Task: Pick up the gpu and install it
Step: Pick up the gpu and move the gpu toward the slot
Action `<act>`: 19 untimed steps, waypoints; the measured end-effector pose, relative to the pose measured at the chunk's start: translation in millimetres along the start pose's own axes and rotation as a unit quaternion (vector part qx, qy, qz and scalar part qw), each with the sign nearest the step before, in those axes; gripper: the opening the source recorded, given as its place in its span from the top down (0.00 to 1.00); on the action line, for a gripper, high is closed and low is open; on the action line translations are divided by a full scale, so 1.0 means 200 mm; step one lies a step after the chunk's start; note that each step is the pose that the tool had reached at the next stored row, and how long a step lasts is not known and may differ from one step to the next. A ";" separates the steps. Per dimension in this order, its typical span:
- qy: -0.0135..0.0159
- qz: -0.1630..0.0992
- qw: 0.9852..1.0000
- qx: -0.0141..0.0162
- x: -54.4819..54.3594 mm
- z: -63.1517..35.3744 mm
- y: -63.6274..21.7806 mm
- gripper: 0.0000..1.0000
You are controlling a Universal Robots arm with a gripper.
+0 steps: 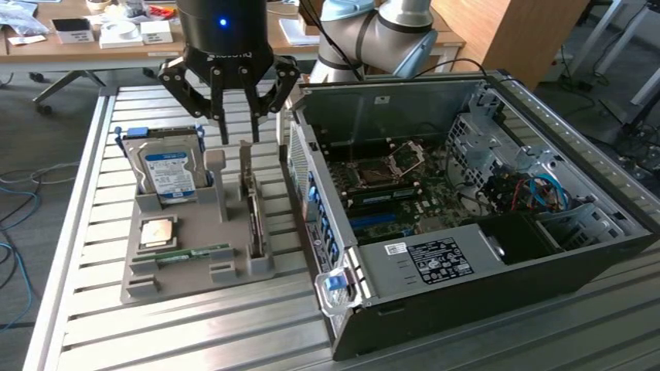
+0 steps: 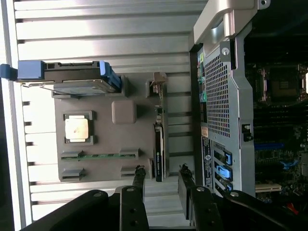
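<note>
The gripper (image 1: 249, 136) hangs over the grey holder (image 1: 154, 284) on the slatted table (image 1: 206, 334), its two jaws standing apart with nothing between them. The gpu (image 1: 255, 216) sits just below, on edge in its slot on the side of the holder nearest the open computer case (image 1: 495, 297). From the wrist view the card's thin top edge lines up with the gap between the fingers (image 2: 139, 177), which looks like a good start. To my eye the step in hand is getting a grip on that card, and doing it well means coming straight down so that one finger passes each face, keeping off the holder's posts, and closing on the board squarely so it lifts without tilting or binding in the slot. Counting what is laid out: one gpu, one hard drive (image 1: 170, 174) with a blue-white label, one square processor chip (image 1: 158, 232), one green RAM stick (image 1: 194, 253), one holder, one case.
</note>
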State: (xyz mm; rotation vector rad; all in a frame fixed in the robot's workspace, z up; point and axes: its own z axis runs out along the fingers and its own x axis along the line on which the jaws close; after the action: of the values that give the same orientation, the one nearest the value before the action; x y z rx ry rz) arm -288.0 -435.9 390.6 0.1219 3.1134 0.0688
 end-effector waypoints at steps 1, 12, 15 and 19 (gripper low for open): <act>0.000 0.000 1.000 0.000 0.00 0.000 0.000 0.58; 0.000 0.000 1.000 0.000 0.00 0.057 -0.003 0.58; 0.000 0.000 1.000 0.000 0.00 0.079 -0.004 0.58; 0.000 0.000 1.000 -0.001 0.00 0.122 -0.005 0.58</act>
State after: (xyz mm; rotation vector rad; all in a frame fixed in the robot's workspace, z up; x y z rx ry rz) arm -288.0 -435.9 366.2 0.1219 3.1134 0.0704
